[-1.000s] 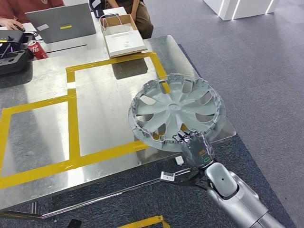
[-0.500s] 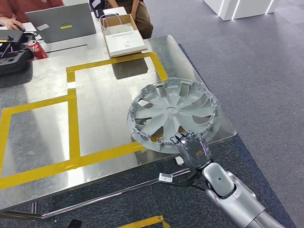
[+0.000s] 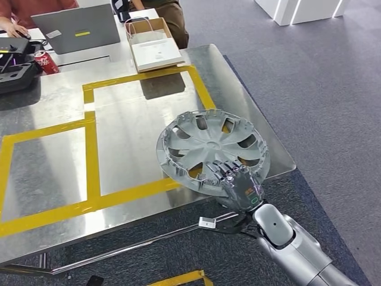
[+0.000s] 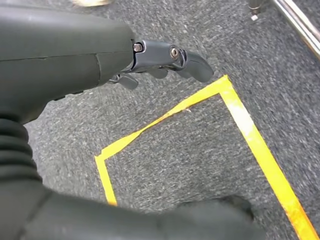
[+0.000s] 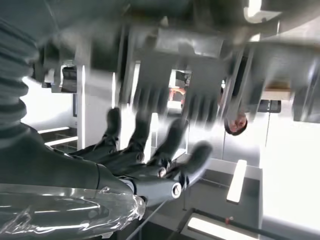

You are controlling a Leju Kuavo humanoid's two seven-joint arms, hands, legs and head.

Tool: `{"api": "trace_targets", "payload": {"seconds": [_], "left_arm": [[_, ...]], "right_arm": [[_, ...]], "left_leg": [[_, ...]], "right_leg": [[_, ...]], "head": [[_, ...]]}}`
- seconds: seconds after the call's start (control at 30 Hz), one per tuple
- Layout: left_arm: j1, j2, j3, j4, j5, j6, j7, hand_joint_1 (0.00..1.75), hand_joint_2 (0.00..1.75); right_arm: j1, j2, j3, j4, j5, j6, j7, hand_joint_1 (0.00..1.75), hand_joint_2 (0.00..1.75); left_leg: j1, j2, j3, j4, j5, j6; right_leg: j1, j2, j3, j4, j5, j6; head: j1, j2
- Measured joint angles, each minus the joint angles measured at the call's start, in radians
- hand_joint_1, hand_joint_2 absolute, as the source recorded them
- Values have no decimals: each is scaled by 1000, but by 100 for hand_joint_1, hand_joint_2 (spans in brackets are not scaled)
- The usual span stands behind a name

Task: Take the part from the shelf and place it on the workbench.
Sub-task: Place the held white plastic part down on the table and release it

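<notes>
The part is a grey plastic wheel cover (image 3: 211, 149) with curved spokes. It hangs tilted over the front right corner of the steel workbench (image 3: 125, 137), its near rim past the table edge. My right hand (image 3: 240, 185) is at that near rim, fingers stretched out over the top of the cover. The right wrist view looks across the room upside down, with the blurred wheel cover (image 5: 196, 55) along its top and the right hand's fingers (image 5: 151, 160) stretched out apart from it. My left hand (image 4: 166, 55) hangs over grey carpet, fingers stretched out and holding nothing.
Yellow tape (image 3: 92, 155) marks squares on the workbench. At its far side are a laptop (image 3: 74, 27), a cardboard box (image 3: 155, 44), a red can (image 3: 44, 61), a black case (image 3: 15, 71) and a person's arm (image 3: 11, 24). A metal bar (image 3: 134, 244) runs below the front edge.
The wheel cover has swung from a steep tilt to a flatter one, sinking and shifting slightly left toward the tabletop. My right hand moved with it.
</notes>
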Motion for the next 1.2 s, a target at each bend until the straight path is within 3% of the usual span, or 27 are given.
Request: {"api": "trace_targets", "payload": {"seconds": [0.07, 0.5, 0.8, 1.2], "left_arm": [[1, 0, 0, 0, 4, 7, 15, 0, 0], [8, 6, 2, 0, 6, 27, 36, 0, 0], [12, 7, 7, 0, 7, 32, 42, 0, 0], [15, 7, 11, 0, 5, 36, 48, 0, 0]], "right_arm": [[3, 0, -1, 0, -2, 0, 3, 0, 0], [35, -2, -8, -4, -14, -7, 15, 0, 0], [62, -1, -28, -27, -120, -7, -4, 0, 0], [84, -2, -48, -59, -32, -8, 22, 0, 0]], "left_leg": [[0, 0, 0, 0, 0, 0], [0, 0, 0, 0, 0, 0], [0, 0, 0, 0, 0, 0], [0, 0, 0, 0, 0, 0]], "right_leg": [[0, 0, 0, 0, 0, 0], [0, 0, 0, 0, 0, 0], [0, 0, 0, 0, 0, 0], [0, 0, 0, 0, 0, 0]], "head": [[0, 0], [0, 0], [0, 0], [0, 0]]}}
